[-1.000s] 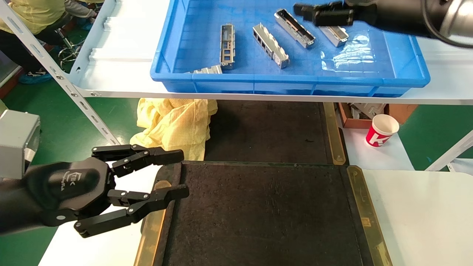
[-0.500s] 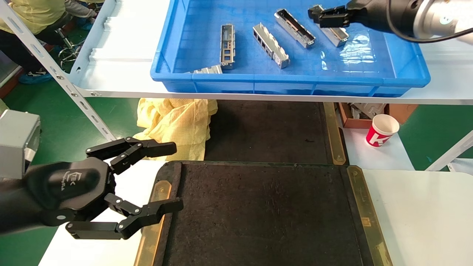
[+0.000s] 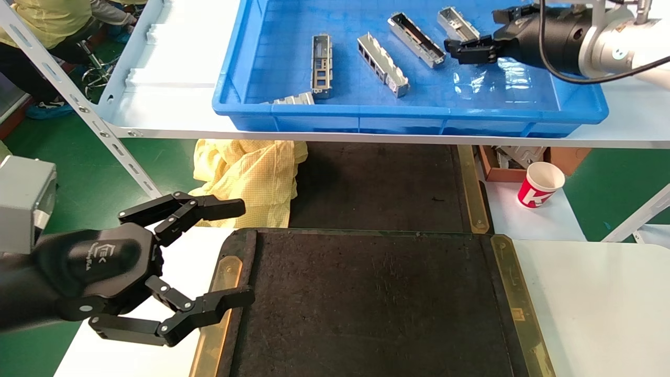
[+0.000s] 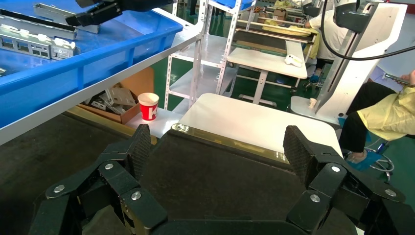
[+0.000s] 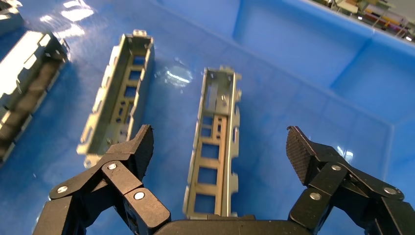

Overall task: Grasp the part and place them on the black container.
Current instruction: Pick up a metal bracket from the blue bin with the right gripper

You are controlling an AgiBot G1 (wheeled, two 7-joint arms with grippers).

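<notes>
Over the last second the left gripper (image 3: 238,256) has spread its fingers from a moderate gap to a wide one, while the right gripper (image 3: 484,31) has swung back toward the right side of the blue crate (image 3: 419,123) and dropped lower over the parts there. Going left to right: the left gripper hovers empty over the far left corner of the black container (image 3: 377,303), one finger above the brass strip (image 3: 217,314) along that side, and the felt-like surface carries no part yet. Behind it a yellow garment (image 3: 251,175) lies crumpled below the shelf. In the crate lie several silver housings: one upright frame (image 3: 322,65) at the left, a ribbed one (image 3: 382,64) beside it, a long dark-lined one (image 3: 417,39), then the part (image 5: 215,147) nearest the right gripper, an open shell with rectangular cut-outs that the right wrist view shows lying between the wide-spread fingers but not yet touched. A red paper cup (image 3: 540,184) stands below the shelf at the right. The grasp looks imminent, and the risk is in the closing: the shell is thin, lies lengthwise along the gripper's reach on slick plastic, and a neighbouring housing (image 5: 117,100) sits just beside one finger, so an off-centre squeeze could skid or twist the part, or catch the neighbour too.
</notes>
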